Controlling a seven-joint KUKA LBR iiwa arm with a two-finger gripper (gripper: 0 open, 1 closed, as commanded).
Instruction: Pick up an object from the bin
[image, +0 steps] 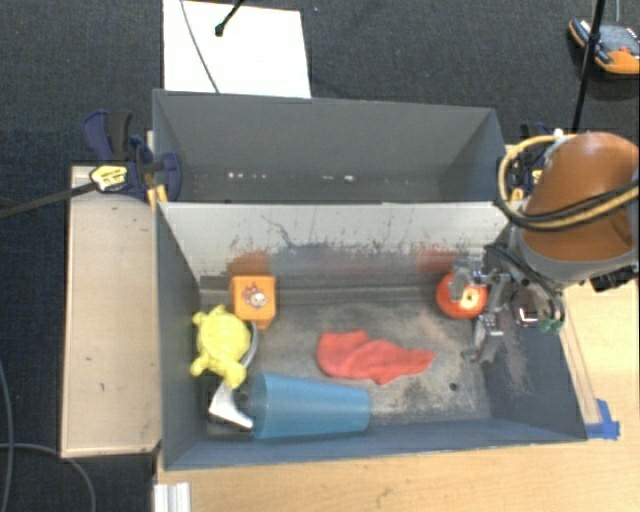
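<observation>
Gripper (488, 338) is hanging low at the right end of the bin (320, 150), just beside the orange-red ball (457, 299) (opening: can't tell).

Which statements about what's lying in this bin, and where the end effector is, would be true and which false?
1. The blue cylinder lies on its side near the front of the bin. True.
2. The yellow toy sits at the bin's right end. False: it is at the left end, by the orange block.
3. The end effector is at the bin's right side, beside an orange-red round thing. True.
4. The red floppy thing hangs from the end effector. False: it lies on the bin floor, apart from it.
</observation>
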